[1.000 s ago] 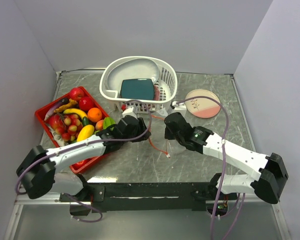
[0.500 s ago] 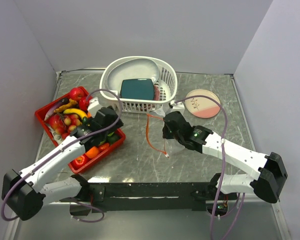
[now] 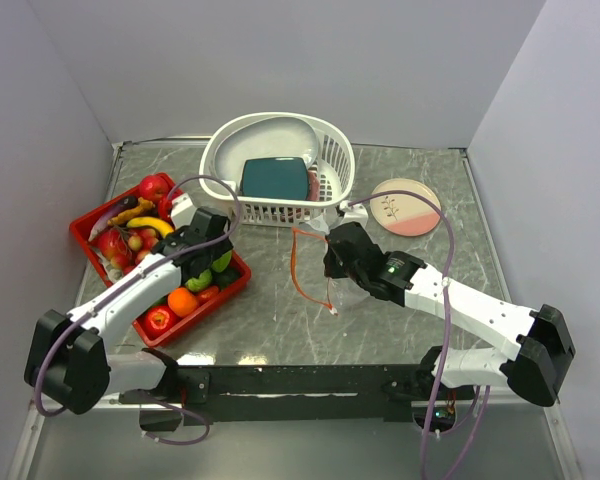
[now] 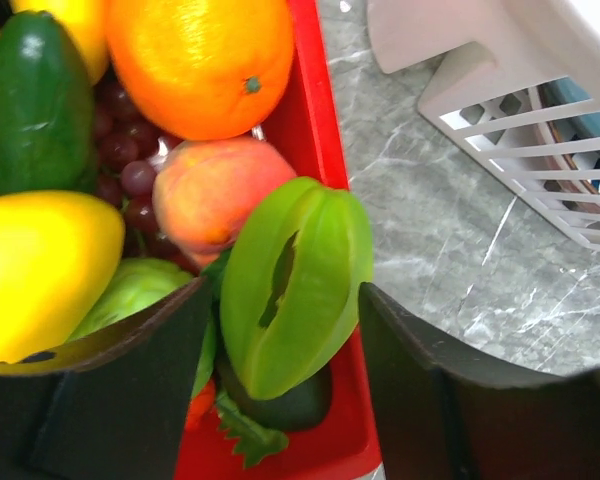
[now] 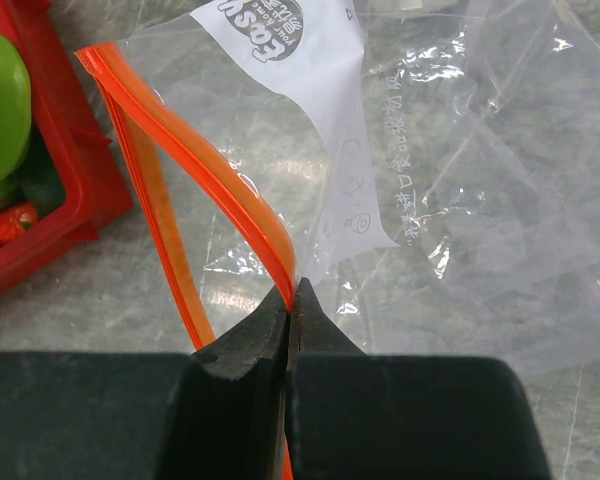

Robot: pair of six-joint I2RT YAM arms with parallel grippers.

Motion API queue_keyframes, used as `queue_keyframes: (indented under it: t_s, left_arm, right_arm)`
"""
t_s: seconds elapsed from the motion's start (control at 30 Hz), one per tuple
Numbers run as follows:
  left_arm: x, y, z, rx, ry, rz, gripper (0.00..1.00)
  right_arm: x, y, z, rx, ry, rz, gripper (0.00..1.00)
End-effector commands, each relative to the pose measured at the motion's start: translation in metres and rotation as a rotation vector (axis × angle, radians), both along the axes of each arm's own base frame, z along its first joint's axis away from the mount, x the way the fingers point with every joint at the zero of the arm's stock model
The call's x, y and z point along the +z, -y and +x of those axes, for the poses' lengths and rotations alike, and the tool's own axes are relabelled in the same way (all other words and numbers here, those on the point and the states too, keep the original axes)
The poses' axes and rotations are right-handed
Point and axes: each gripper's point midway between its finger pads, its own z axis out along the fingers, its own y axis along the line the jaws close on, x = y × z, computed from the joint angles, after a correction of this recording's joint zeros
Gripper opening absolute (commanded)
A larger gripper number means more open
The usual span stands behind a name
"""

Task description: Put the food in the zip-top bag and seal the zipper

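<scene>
The food fills the red tray (image 3: 215,303): an orange (image 4: 200,60), a peach (image 4: 215,195), grapes (image 4: 130,170), a yellow fruit (image 4: 40,270) and a cucumber (image 4: 30,100). My left gripper (image 3: 213,264) hangs over the tray's right corner. It is open, with a ridged green piece (image 4: 295,285) between its fingers (image 4: 410,380). The clear zip-top bag (image 5: 450,200) hangs from my right gripper above the table, right of the tray, its mouth gaping towards the tray. My right gripper (image 5: 292,295) is shut on the orange zipper (image 5: 200,170) at the bag's near lip.
A white slotted basket (image 3: 325,140) holding a teal slab (image 3: 275,178) stands at the back, close behind the tray's right corner. A pink and white plate (image 3: 405,207) lies at the back right. The tray's red wall (image 5: 75,190) is just left of the bag's mouth.
My left arm has swung left from the bag's mouth back over the tray and now straddles the green piece. The right gripper has kept its pinch on the zipper.
</scene>
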Motion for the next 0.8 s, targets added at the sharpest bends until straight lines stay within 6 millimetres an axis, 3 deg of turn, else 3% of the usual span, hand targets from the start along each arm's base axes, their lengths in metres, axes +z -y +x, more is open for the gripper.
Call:
queue_keyframes:
  t_s: [0.0, 0.23, 0.33, 0.43, 0.57, 0.77]
  left_arm:
    - [-0.002, 0.005, 0.013, -0.019, 0.029, 0.004, 0.64]
    - [-0.009, 0.009, 0.013, -0.044, 0.024, -0.001, 0.54]
    - [-0.006, 0.008, 0.012, -0.047, 0.029, 0.000, 0.45]
    - [0.005, 0.009, 0.010, -0.066, 0.050, -0.005, 0.29]
    - [0.024, 0.013, 0.008, -0.126, 0.072, -0.008, 0.17]
    - [0.042, 0.024, -0.003, -0.224, 0.087, -0.047, 0.10]
  right_arm:
    - [0.024, -0.006, 0.005, 0.007, 0.049, 0.052, 0.00]
    - [0.026, -0.005, 0.005, -0.001, 0.052, 0.056, 0.00]
    - [0.025, -0.004, 0.005, 0.001, 0.051, 0.054, 0.00]
    - [0.026, -0.006, 0.006, 0.001, 0.050, 0.057, 0.00]
    - [0.025, -0.009, 0.006, 0.009, 0.045, 0.053, 0.00]
    - [0.027, -0.011, 0.009, 0.002, 0.045, 0.051, 0.00]
